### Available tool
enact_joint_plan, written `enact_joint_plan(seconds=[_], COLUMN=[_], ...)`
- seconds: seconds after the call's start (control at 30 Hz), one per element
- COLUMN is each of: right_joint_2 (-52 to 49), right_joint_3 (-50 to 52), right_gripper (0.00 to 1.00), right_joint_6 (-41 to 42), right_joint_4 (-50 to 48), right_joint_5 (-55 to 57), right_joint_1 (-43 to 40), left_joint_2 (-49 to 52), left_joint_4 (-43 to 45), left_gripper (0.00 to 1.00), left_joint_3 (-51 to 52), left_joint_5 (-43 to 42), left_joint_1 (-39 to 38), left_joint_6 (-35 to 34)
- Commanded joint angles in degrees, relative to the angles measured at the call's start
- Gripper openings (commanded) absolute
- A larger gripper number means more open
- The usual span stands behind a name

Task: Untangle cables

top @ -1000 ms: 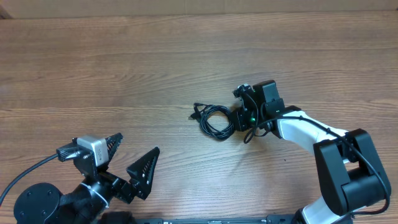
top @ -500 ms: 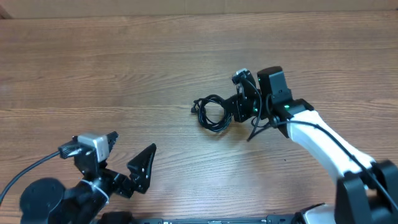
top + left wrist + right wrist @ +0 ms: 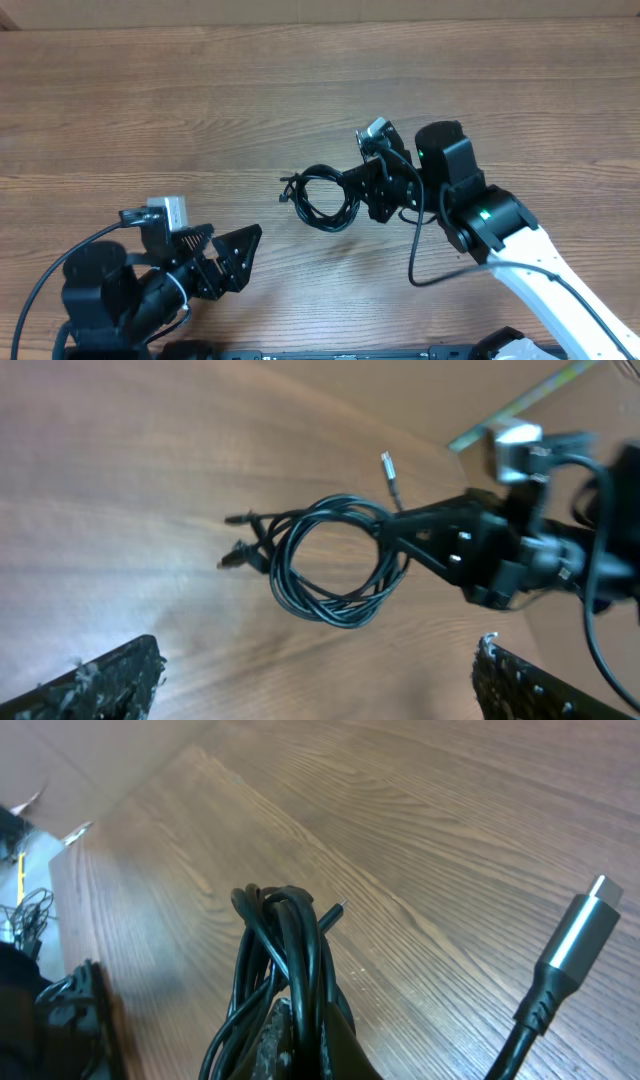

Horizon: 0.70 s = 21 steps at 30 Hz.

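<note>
Wooden table (image 3: 200, 100), right gripper (image 3: 362, 186) clamped on the coiled cables (image 3: 290, 950), left gripper (image 3: 232, 235) spread wide, well apart from them

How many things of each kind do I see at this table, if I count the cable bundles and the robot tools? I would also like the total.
cable coil: 1
robot tools: 2 (left tool open, right tool shut on the coil)
Total: 3
</note>
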<state>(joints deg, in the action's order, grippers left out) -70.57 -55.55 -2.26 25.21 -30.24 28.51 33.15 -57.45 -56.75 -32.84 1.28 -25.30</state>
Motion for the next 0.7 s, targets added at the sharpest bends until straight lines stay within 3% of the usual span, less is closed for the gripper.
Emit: enact_joint_plan(seconds=[0.0,0.17,0.33,0.4,0.67], right_joint_2=[2.8,3.7,3.7,3.7,3.7], right_joint_3=[-1.9,-1.9,-2.5,-3.5,-12.1], right_gripper=[0.04,0.04,0.04,0.04,0.04], right_joint_6=[-3.6,-8.0,-5.3,-3.1,6.0], right_joint_4=[1.5,5.7,5.8,5.9,10.8], right_joint_5=[-0.7,0.2,0.1,-0.7,-6.1], right_joint_1=[1.7,5.1,6.8,7.2,7.9], left_joint_2=[2.2,5.8,8.3,8.8,8.8], left_joint_4=[-1.1,-1.2,-0.8,-1.8,-2.1], left_gripper=[0.98,1.00,0.99,0.91,0.77], left_joint_3=[0.5,0.5,0.5,0.5,0.5], left_joint_5=[-2.3,-8.0,-13.8,-13.8,-17.1], left_joint_1=[0.5,0.5,0.4,0.4,0.4], left_joint_6=[-6.6,-4.0,19.9,26.8,43.1])
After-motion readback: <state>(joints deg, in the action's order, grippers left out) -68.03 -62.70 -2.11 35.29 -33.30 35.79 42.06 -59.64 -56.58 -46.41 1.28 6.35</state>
